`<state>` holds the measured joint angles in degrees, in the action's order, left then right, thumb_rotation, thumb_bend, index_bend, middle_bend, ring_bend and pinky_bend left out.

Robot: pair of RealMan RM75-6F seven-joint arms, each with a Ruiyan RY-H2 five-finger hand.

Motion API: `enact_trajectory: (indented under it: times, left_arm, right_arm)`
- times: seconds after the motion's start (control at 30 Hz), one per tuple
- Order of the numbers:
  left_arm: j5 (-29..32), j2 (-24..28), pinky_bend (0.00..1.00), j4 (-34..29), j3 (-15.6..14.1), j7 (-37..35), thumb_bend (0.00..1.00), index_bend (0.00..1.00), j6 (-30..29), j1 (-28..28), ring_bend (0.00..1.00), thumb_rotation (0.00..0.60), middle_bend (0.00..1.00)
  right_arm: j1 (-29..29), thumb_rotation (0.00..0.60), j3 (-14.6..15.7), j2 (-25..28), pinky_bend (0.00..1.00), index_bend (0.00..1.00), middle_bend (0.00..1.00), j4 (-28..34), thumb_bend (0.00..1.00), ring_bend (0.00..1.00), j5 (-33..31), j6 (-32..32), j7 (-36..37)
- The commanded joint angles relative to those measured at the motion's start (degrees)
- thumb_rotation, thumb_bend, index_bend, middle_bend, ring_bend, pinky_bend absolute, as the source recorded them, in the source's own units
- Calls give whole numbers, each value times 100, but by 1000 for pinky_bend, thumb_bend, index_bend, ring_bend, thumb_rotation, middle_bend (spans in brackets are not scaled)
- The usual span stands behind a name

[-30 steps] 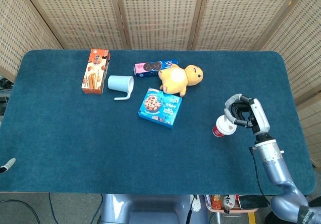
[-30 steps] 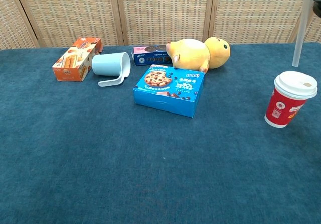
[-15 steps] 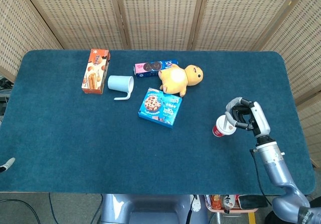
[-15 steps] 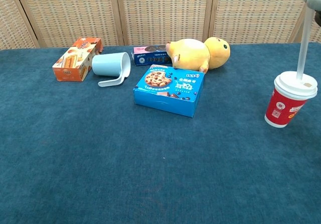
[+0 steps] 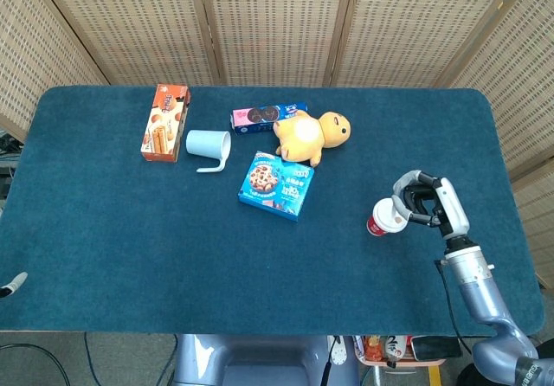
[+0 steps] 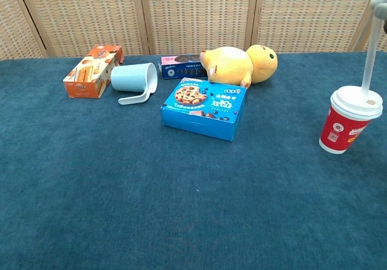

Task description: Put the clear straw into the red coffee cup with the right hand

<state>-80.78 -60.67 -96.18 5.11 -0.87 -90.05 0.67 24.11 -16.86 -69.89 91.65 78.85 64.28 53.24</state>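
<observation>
The red coffee cup (image 5: 383, 218) (image 6: 347, 125) with a white lid stands upright near the table's right side. The clear straw (image 6: 367, 58) stands nearly upright, and its lower end meets the lid's top toward the right. I cannot tell whether it has entered the lid's hole. My right hand (image 5: 424, 204) hovers just right of and above the cup, pinching the straw's upper end. In the chest view only a sliver of that hand (image 6: 381, 0) shows at the top right corner. A small pale tip (image 5: 12, 283) at the left edge may be my left hand.
A blue cookie box (image 5: 276, 184), yellow plush duck (image 5: 312, 135), dark biscuit pack (image 5: 267, 116), light blue mug (image 5: 208, 146) lying on its side and orange snack box (image 5: 165, 122) sit at the table's middle and back left. The table's right edge (image 5: 518, 221) is close to my right arm.
The straw has come down from above the cup until its lower end reaches the lid. My right hand has shifted slightly right and toward the table's front.
</observation>
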Motion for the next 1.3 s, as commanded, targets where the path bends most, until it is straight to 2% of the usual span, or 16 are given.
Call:
enact_trajectory:
  times: [0.03, 1.3]
  left_arm:
    - [1, 0, 0, 0, 2, -2, 114, 0, -1, 0, 0, 600, 0]
    - [-13, -7, 0, 9, -11, -25, 114, 0, 13, 2, 0, 600, 0]
  right_arm:
    - [14, 600, 15, -8, 944, 733, 889, -17, 477, 741, 2, -12, 13]
    - [98, 600, 134, -143, 944, 733, 890, -279, 478, 741, -40, 0, 66]
